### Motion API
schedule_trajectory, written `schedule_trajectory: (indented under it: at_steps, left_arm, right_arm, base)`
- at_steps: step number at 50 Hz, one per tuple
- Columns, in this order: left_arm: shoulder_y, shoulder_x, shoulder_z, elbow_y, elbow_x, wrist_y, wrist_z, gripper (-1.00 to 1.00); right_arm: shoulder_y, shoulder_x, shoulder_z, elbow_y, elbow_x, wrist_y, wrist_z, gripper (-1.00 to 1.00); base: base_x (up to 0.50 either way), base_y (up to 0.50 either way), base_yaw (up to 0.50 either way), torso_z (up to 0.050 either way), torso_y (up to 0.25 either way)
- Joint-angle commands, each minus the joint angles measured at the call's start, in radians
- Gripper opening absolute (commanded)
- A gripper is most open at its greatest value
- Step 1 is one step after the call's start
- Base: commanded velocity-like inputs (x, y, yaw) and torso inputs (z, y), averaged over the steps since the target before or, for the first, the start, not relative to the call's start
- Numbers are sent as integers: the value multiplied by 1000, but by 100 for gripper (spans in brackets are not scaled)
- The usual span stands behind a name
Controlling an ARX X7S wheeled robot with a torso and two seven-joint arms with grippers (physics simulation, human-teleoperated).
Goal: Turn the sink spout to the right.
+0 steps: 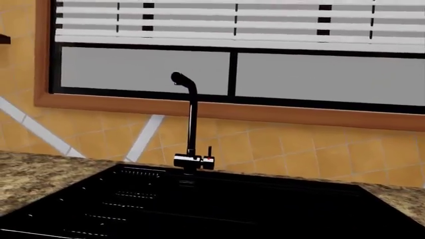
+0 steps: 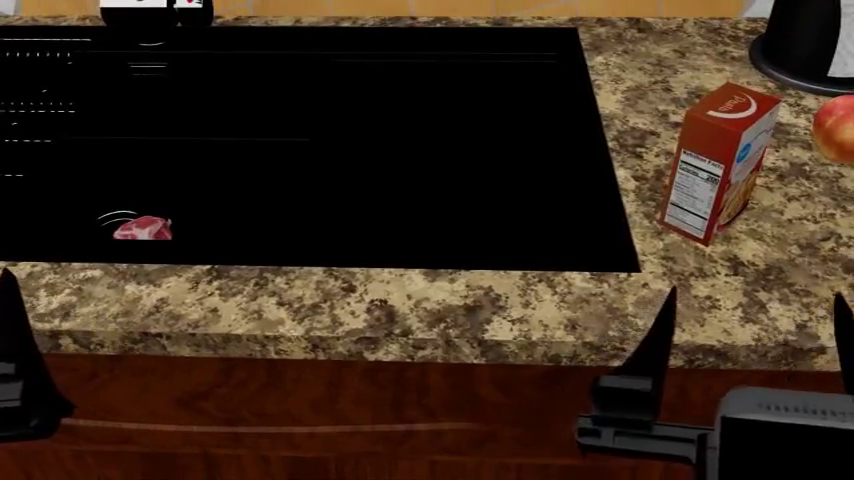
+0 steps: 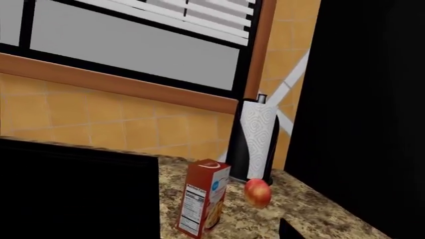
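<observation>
Through the left wrist camera I am looking at the sink spout (image 1: 192, 114), which is standing upright at the back edge of the sink (image 1: 219, 209), rising from its black-and-white base (image 1: 193, 161) with a short lever (image 1: 210, 151) just beside it. The curved tip of the spout is pointing away from the lever side. Behind it a tiled wall (image 1: 299, 149) is running under a window (image 1: 239, 74) with blinds (image 1: 239, 22). No part of the left gripper is showing in this view.

From the head camera I am seeing the sink filling most of the granite counter (image 2: 400, 310), and only the base of the spout (image 2: 156, 12) is peeking in at the far edge. A small pink piece, possibly meat (image 2: 143, 229), is lying in the basin. To the right of the sink a carton (image 2: 718, 162) is standing, with an apple (image 2: 835, 128) beyond it. The right gripper (image 2: 747, 350) is hovering below the counter's front edge, its fingers spread wide and holding nothing. Of the left gripper (image 2: 16, 360) only one dark finger is showing, so I cannot tell how far apart its fingers are.

The right wrist camera is showing the carton (image 3: 202, 204), the apple (image 3: 258, 192) and a paper towel roll (image 3: 254, 145) near the wall, beside the sink's edge (image 3: 79, 194).
</observation>
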Motion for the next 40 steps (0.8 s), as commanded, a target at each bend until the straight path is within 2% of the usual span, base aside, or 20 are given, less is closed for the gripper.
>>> schedule_trajectory:
  at_steps: [1, 19, 29, 37, 40]
  left_arm:
    - [-2, -13, -12, 27, -16, -24, -13, 100]
    - [-10, -29, -34, 78, -39, -59, -40, 100]
    - [-21, -47, -10, 79, -24, -68, -40, 100]
    - [-15, -36, -27, 91, -55, -58, -40, 100]
    - [-13, -38, -31, 87, -54, -53, -41, 100]
  right_arm:
    - [41, 25, 16, 16, 0, 31, 1, 100]
    - [29, 28, 27, 36, 0, 9, 10, 100]
    - [35, 30, 23, 37, 3, 15, 12, 100]
    - [14, 32, 29, 29, 24, -12, -7, 100]
    - [12, 30, 28, 34, 23, -18, -4, 100]
  base:
    - [0, 0, 0, 0, 0]
    - [0, 0, 0, 0, 0]
    - [0, 0, 0, 0, 0]
    - [0, 0, 0, 0, 0]
    - [48, 328, 0, 0, 0]
